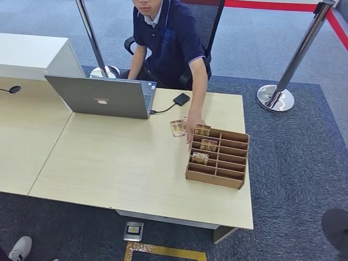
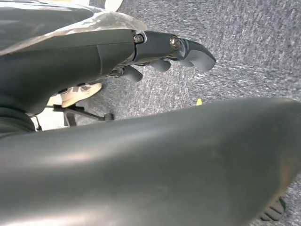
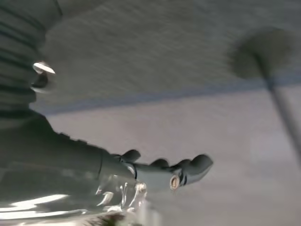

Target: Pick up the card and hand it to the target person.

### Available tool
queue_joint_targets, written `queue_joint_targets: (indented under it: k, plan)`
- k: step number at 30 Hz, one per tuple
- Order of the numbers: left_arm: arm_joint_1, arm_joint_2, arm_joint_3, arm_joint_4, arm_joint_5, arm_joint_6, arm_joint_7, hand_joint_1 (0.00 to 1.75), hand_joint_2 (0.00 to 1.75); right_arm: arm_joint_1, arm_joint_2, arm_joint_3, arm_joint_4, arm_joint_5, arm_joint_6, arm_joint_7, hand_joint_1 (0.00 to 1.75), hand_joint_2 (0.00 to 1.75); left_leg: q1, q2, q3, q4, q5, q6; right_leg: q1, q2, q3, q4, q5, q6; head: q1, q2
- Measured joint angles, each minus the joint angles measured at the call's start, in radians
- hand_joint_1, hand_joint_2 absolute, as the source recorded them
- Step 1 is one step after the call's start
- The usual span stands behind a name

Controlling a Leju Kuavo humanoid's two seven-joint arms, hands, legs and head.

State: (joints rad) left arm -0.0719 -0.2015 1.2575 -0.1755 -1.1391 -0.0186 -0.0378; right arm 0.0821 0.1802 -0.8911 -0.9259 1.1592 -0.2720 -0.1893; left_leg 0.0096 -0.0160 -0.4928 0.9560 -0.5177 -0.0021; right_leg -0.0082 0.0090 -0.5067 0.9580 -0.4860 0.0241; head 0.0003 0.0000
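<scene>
Three cards stand in the slots of the wooden organizer (image 1: 218, 159) near the table's right edge: one card (image 1: 202, 130) in the far row, one (image 1: 208, 145) in a middle row, one (image 1: 199, 158) in the row nearer the front edge. All three sit at the organizer's left end. A fourth card (image 1: 178, 128) lies flat on the tabletop just beside the organizer's far-left corner.

A seated person (image 1: 170, 41) in a dark polo sits at the table's far edge and reaches one hand (image 1: 193, 124) down to the organizer's far-left corner; the hand lies between the flat card and the far-row card, touching or nearly touching both; exact contact cannot be told.

Left hand (image 2: 170, 54): seen in the left wrist view over grey carpet, fingers stretched out and a little apart, nothing held. Right hand (image 3: 167, 170): seen in the right wrist view, picture blurred, fingers extended and apart, nothing in them.

Table (image 1: 123, 174): light wood. A grey laptop (image 1: 103, 97) stands open at the far-left part, back of its lid toward the camera. A small black box (image 1: 181, 99) lies near the far edge, joined to the laptop by a dark cable (image 1: 164, 111). A second, similar table (image 1: 20, 136) abuts on the left.

Floor: grey-blue carpet, two chrome barrier posts (image 1: 283, 81) (image 1: 96, 46) beyond the table, a white shoe (image 1: 19, 248) at the lower left.
</scene>
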Motion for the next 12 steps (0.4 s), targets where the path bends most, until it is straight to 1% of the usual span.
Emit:
queue_joint_targets:
  k: [3,5,9,12]
  plan:
    - [-0.003,0.0,0.0,0.0,-0.006,-0.001,-0.001,0.0,0.0,-0.066,-0.052,-0.087,0.305,0.043,-0.033,0.122,0.0,0.0,0.001,0.0,0.0,0.0,0.0,0.0,0.0,0.0,0.0,0.0,0.0,-0.001,0.0,0.0]
    - [-0.004,0.0,0.0,0.0,-0.01,-0.002,-0.004,0.0,0.0,-0.092,-0.063,-0.105,0.42,0.066,-0.009,0.194,0.0,0.0,0.001,0.001,0.0,0.0,0.0,0.0,0.0,0.0,0.0,0.001,-0.001,-0.001,0.0,0.0]
    - [-0.005,0.001,0.0,0.0,-0.021,-0.006,-0.005,0.0,0.0,-0.125,-0.062,-0.114,0.563,0.101,0.077,0.313,0.0,0.0,0.001,0.001,0.001,-0.001,0.0,-0.001,0.001,0.0,0.0,0.002,-0.001,-0.001,0.0,0.0]
    - [-0.006,0.003,0.0,0.0,-0.024,-0.009,-0.009,0.0,0.0,-0.138,-0.051,-0.114,0.617,0.111,0.126,0.351,0.0,0.0,0.001,0.001,0.001,-0.001,0.001,-0.001,0.001,0.0,0.0,0.002,-0.001,-0.001,0.0,0.0]
